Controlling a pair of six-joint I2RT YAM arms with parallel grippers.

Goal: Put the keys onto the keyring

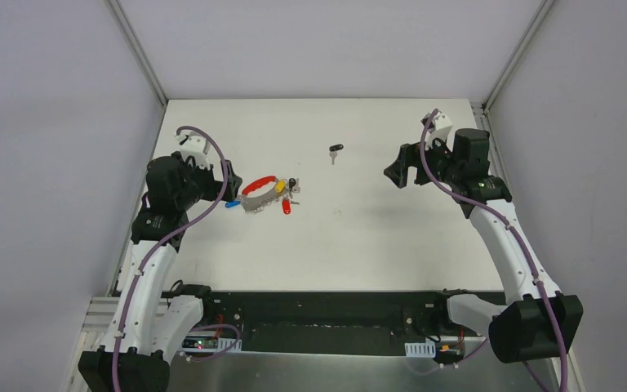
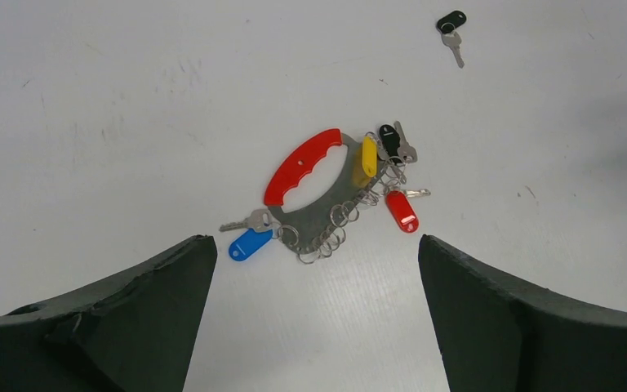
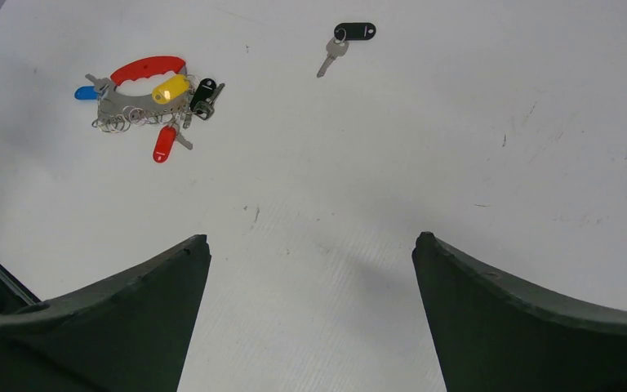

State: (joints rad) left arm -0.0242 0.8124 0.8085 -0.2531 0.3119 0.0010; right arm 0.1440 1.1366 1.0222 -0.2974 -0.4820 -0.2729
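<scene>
Keyring (image 1: 263,194) lies a little left of the table's (image 1: 375,245) middle before the spread left gripper (image 1: 230,184); loose black key (image 1: 335,151) toward the far edge faces the spread right gripper (image 1: 395,173), presumably for fetching; left wrist: four keys (image 2: 365,161) apparently ringed; right wrist: both well apart.

White matte table (image 1: 359,245), surface lightly scuffed; a few small dark marks (image 3: 255,214) show in the right wrist view. Plain grey walls (image 1: 318,41) enclose it on three sides, with bare metal struts (image 1: 135,45) at the back corners. A black rail (image 1: 326,314) spans the near edge, with a brushed metal plate (image 1: 318,371) below it.
</scene>
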